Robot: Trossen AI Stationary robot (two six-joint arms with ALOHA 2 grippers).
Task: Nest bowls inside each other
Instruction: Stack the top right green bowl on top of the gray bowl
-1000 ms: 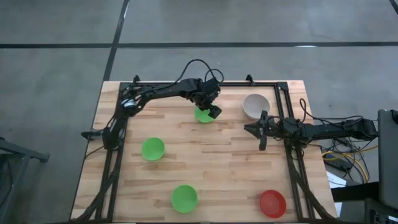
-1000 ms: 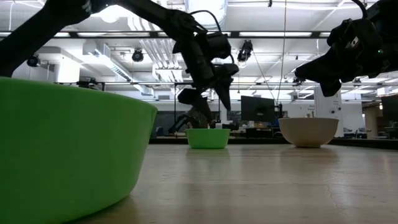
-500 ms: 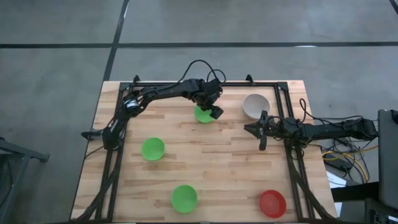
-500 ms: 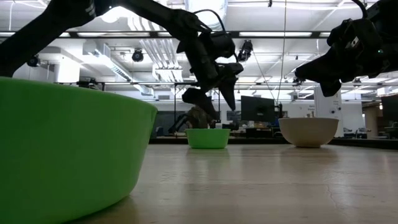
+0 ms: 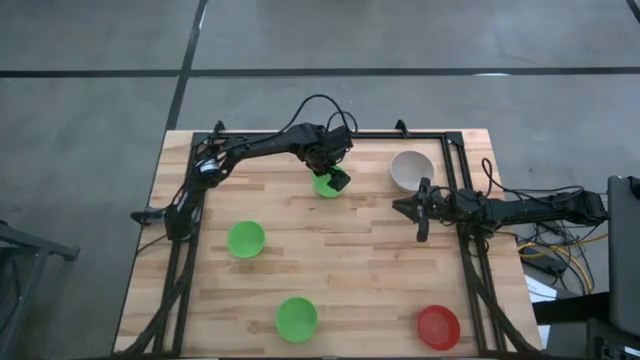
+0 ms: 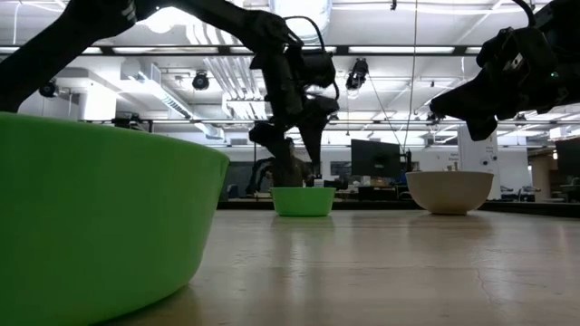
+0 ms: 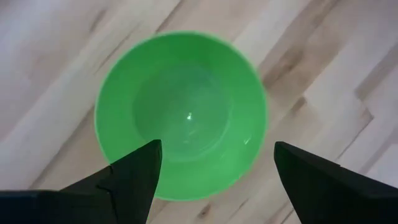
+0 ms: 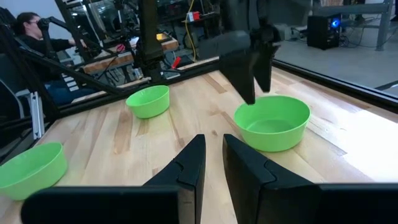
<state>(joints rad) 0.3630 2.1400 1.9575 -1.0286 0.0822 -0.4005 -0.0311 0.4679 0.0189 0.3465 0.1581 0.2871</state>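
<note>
The left gripper (image 5: pixel 333 177) is hovering directly above a green bowl (image 5: pixel 325 185) at the far middle of the surface (image 5: pixel 350 260), its fingers (image 7: pixel 134 177) spread wide and touching nothing. The right gripper (image 5: pixel 413 212) is waiting near the white bowl (image 5: pixel 410 169), fingers nearly together and holding nothing.

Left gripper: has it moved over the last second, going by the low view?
Yes. The left gripper has shifted a little sideways over the green bowl, and hangs open close above its rim.
</note>
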